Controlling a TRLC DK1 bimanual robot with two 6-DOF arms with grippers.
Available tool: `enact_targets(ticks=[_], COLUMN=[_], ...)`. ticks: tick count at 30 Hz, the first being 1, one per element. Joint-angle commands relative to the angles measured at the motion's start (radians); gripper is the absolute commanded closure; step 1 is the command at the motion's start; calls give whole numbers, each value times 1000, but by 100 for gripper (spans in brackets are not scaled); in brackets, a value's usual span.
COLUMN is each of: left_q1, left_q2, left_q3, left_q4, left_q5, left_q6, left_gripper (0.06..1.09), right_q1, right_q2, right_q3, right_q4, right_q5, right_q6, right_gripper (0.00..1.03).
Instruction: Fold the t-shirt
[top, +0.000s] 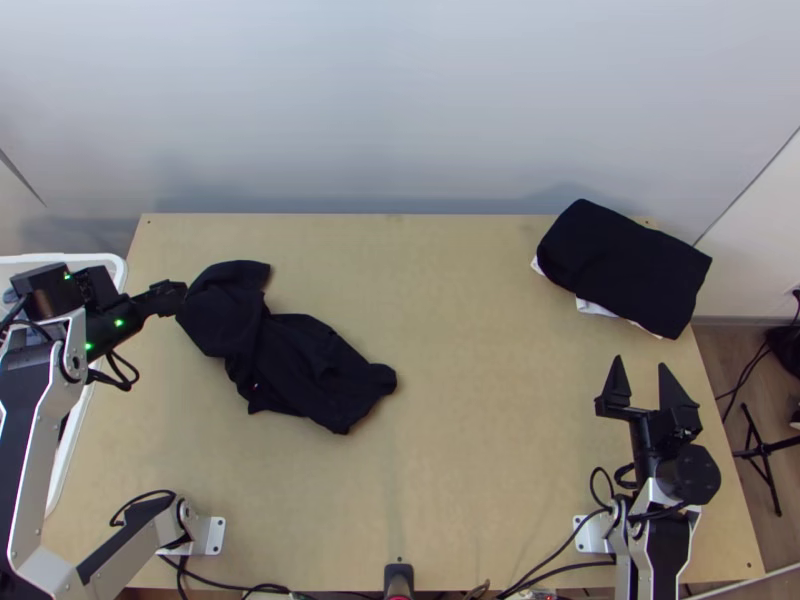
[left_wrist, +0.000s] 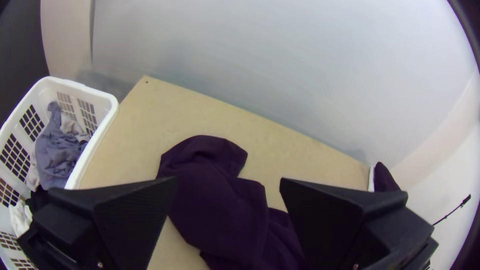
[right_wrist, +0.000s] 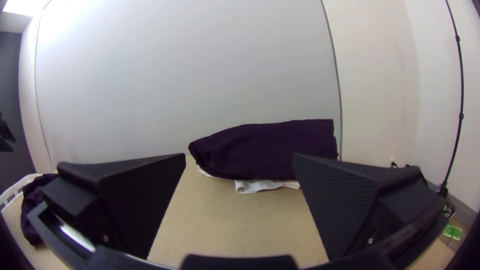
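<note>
Folding looks unstarted: black t-shirt (top: 300, 370) bunched on worktop (top: 470, 300), left of middle. Left gripper (left_wrist: 228, 181) open near its end; right gripper (top: 640, 362) open, well apart. Spreading, folding, probably stacking on folded pile (top: 625, 265) left.

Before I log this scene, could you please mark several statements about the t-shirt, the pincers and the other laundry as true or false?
1. The black t-shirt lies bunched on the wooden table. True.
2. The right pincer is shut on a garment. False: it is open, with nothing between its fingers.
3. The white laundry basket has clothing in it. True.
4. The folded black garment lies underneath the white cloth. False: it lies on top.
5. The left pincer is open. True.
</note>
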Motion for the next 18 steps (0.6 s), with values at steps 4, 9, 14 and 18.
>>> enact_targets(ticks=[4, 9, 14, 18], left_q1=[27, 50, 36, 37], left_q2=[-42, -61, -81, -150], left_q3=[-10, -7, -50, -136], left_q4=[-88, -198, -401, -438], left_q5=[-29, -109, -107, -107], left_q6=[58, 121, 57, 37], left_gripper=[10, 10, 10, 10], right_q1=[0, 0, 0, 0], right_q2=[1, 1, -1, -1], right_q3=[0, 0, 0, 0], right_q4=[0, 0, 0, 0], right_q5=[0, 0, 0, 0], right_q6=[0, 0, 0, 0], right_gripper=[4, 4, 4, 4])
